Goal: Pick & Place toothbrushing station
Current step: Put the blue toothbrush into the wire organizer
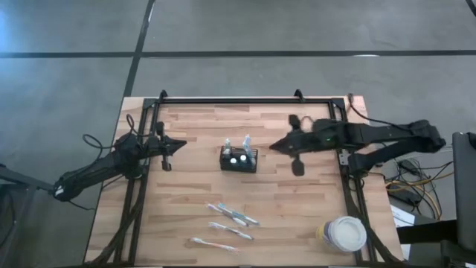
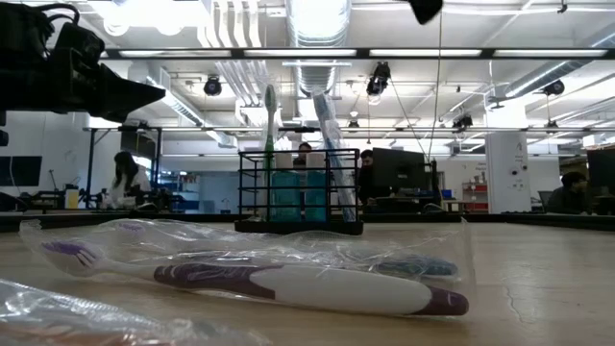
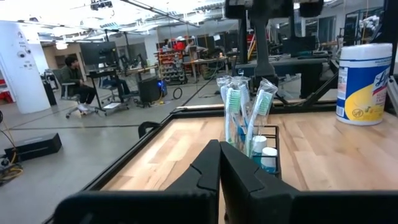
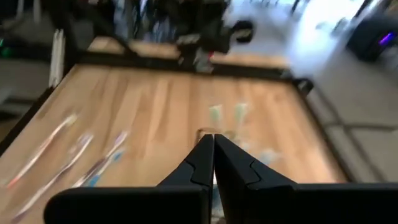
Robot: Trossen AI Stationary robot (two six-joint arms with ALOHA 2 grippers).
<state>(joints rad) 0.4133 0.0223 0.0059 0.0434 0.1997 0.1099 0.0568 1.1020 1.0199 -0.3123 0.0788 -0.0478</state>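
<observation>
High view: the toothbrushing station point(image 1: 239, 159) sits near the middle of the wooden surface point(image 1: 193, 216), with toothbrushes standing up in it. The left end effector point(image 1: 181, 144) is on one side of it and the right end effector point(image 1: 272, 147) is on the other side, and neither one touches it. Both are pinched tight and hold nothing. Four wrapped toothbrushes point(image 1: 232, 215) lie flat on the surface, nearer the front edge. A round white tub point(image 1: 343, 233) stands at the front right corner. Low view: a purple and white toothbrush point(image 2: 288, 284) in clear wrap lies close to the camera, and the black station point(image 2: 299, 197) stands behind it with two brushes sticking up. People sit at desks in the room far behind. Left wrist view: the left end effector point(image 3: 219, 151) has its two dark fingers pressed together, and the station point(image 3: 255, 149) stands just past them with green and blue brushes point(image 3: 234, 112) in it. The tub point(image 3: 362, 82) is farther off. Right wrist view: the right end effector point(image 4: 213, 144) is squeezed together too, above the blurry station point(image 4: 227, 134).
</observation>
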